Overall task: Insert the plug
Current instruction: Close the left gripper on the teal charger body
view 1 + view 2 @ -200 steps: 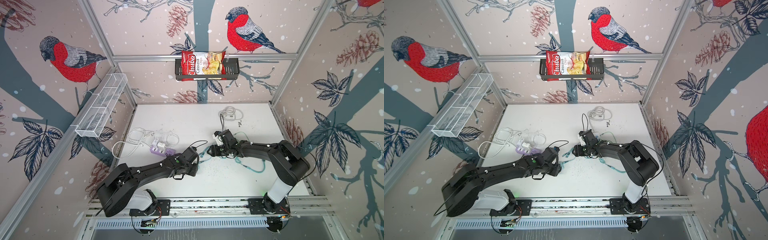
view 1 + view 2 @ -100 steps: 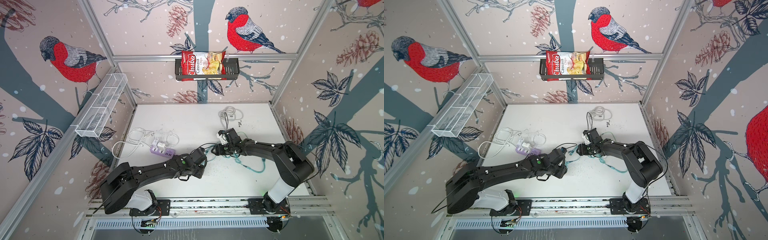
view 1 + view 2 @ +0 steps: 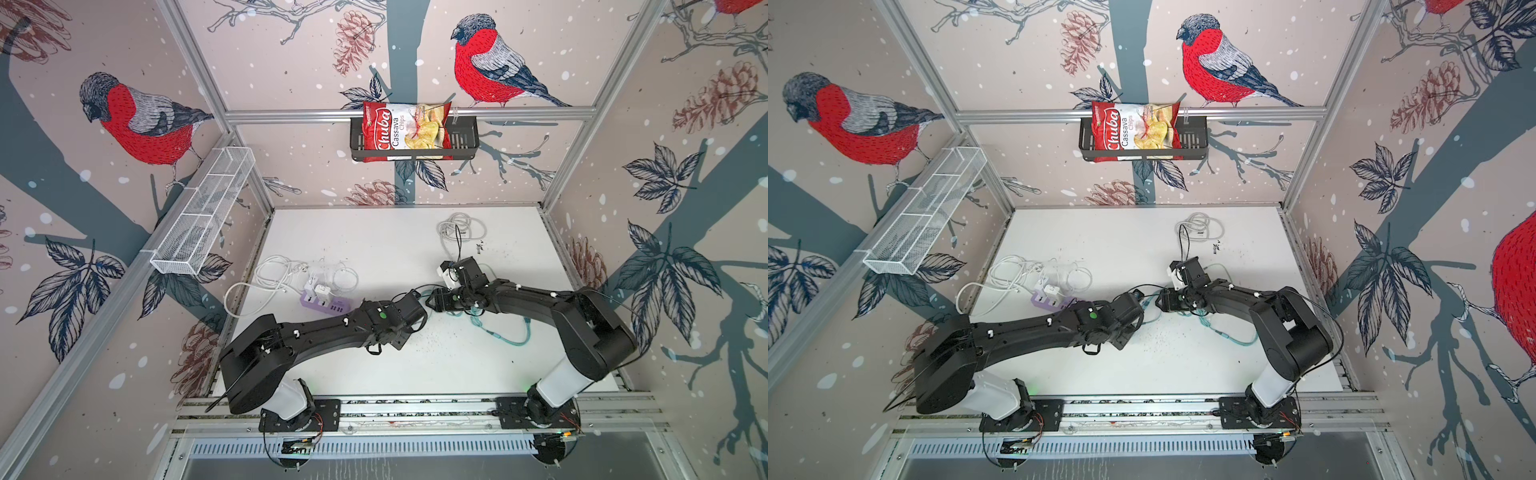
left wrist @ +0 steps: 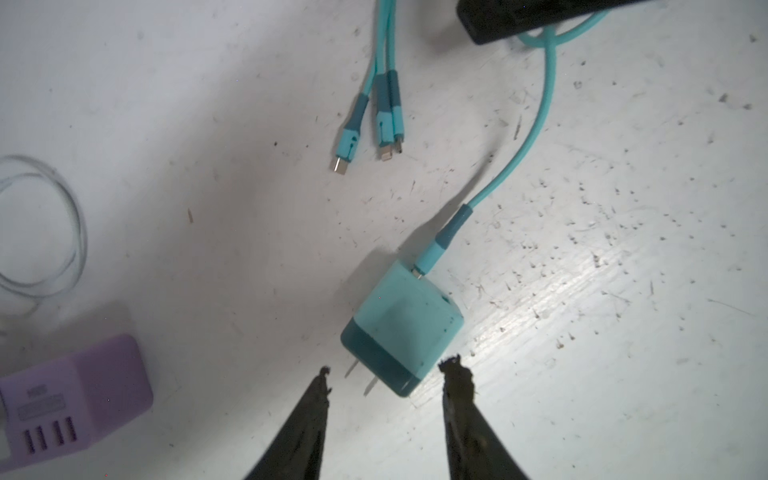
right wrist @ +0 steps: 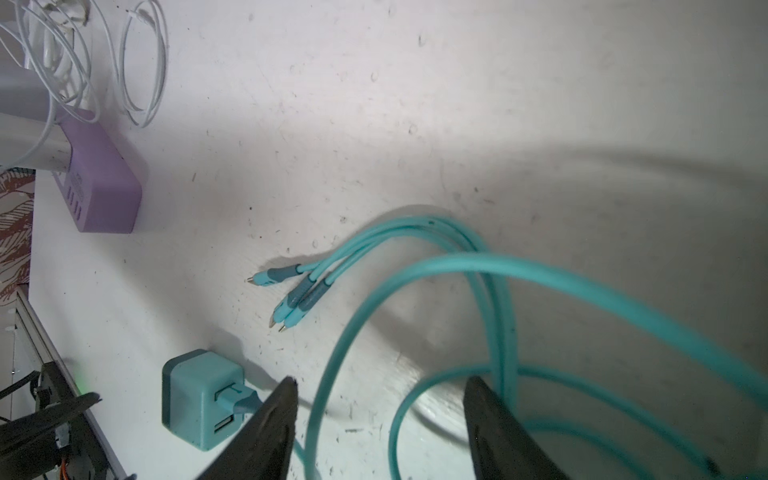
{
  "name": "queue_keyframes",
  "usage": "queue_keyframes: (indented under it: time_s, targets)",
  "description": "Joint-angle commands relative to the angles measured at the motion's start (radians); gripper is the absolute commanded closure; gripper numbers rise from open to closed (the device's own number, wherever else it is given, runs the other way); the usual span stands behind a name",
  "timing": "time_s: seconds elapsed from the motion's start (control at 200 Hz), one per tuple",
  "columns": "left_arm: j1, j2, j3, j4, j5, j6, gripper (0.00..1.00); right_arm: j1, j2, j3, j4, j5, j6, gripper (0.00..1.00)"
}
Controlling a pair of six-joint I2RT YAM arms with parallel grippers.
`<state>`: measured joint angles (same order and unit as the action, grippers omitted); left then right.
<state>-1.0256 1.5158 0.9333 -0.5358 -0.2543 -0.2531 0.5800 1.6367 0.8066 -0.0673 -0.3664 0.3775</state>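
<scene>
Left wrist view: the teal cube-shaped plastic charger plug (image 4: 401,328) lies on the scuffed white table (image 4: 208,208), its two metal prongs pointing into the gap of the left gripper (image 4: 388,365). Its fingers (image 4: 316,411) stand apart, flanking the plug's dark prong end, gripping nothing. The plug sits mid-table, right of the purple power strip (image 3: 336,306). The right gripper (image 5: 381,379) is likewise spread and empty, with the teal cable (image 5: 457,266) looping through its gap and the plug just beside one finger.

Top views look down from overhead — wrist views close, sharing table (image 4: 208,208)
</scene>
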Motion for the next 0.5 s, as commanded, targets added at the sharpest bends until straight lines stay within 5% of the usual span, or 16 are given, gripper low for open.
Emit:
queue_keyframes:
  time_s: [0.0, 0.045, 0.055, 0.065, 0.08, 0.495]
  targets:
    - [-0.003, 0.036, 0.032, -0.050, 0.071, 0.133, 0.52, -0.009, -0.017, -0.009, 0.002, -0.024, -0.030, 0.35]
    - [-0.003, 0.060, 0.042, -0.065, 0.077, 0.153, 0.45, -0.013, -0.023, -0.011, 0.003, -0.031, -0.032, 0.35]
    - [-0.003, 0.064, 0.044, -0.069, 0.082, 0.158, 0.33, -0.014, -0.024, -0.013, 0.004, -0.032, -0.033, 0.35]
    - [-0.003, 0.070, 0.047, -0.073, 0.087, 0.163, 0.11, -0.014, -0.024, -0.015, 0.005, -0.033, -0.033, 0.35]
    - [-0.003, 0.076, 0.051, -0.079, 0.093, 0.172, 0.03, -0.014, -0.025, -0.016, 0.006, -0.034, -0.034, 0.35]
    - [0.002, 0.158, 0.112, -0.117, 0.093, 0.273, 0.03, -0.033, -0.057, -0.021, 0.009, -0.054, -0.043, 0.35]
